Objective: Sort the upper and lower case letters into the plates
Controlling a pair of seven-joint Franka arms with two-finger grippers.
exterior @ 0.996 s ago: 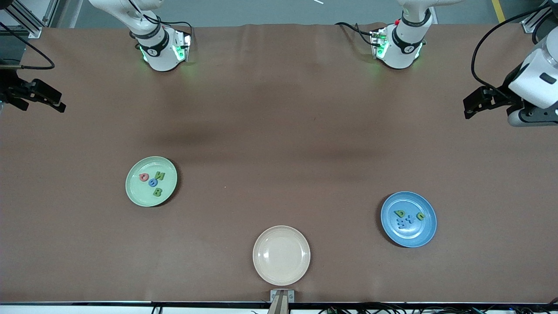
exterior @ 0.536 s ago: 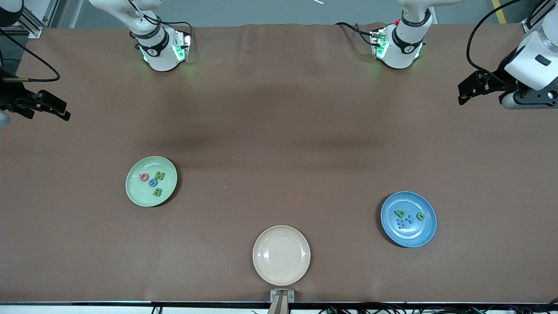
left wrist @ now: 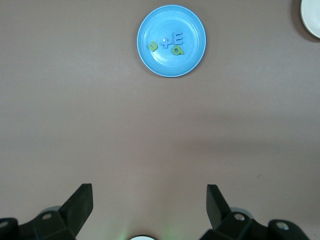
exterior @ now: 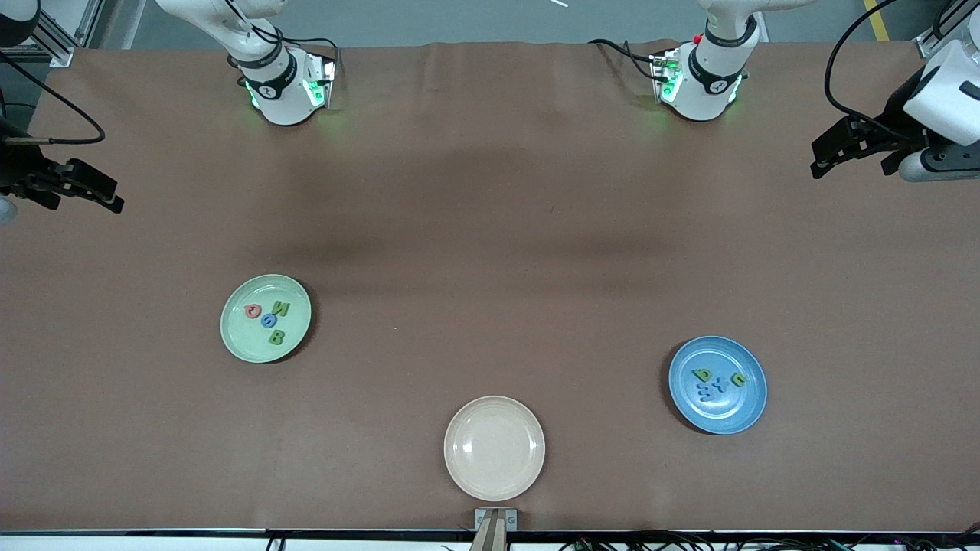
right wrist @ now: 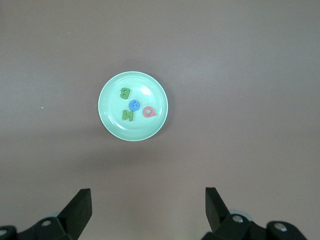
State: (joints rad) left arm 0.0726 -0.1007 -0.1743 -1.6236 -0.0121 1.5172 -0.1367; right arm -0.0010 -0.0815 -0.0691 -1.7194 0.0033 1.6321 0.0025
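Over table ends, left pincer (exterior: 823, 157) risen slightly, right pincer (exterior: 107, 195) unmoved, both released

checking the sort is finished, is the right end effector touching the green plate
Apart. The right wrist view shows the right end effector open with bare table between it and the green plate; the front view shows it at the table's edge.

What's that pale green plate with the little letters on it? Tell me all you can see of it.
The pale green plate is a round, shallow dish with a low raised rim, smooth and slightly glossy like plastic. It lies flat on the brown table toward the right arm's end, farther from the front camera than the cream plate. Four small flat capitals lie in it close together: a pink-red Q, a blue G, a green N and a green B. Nothing else touches it.
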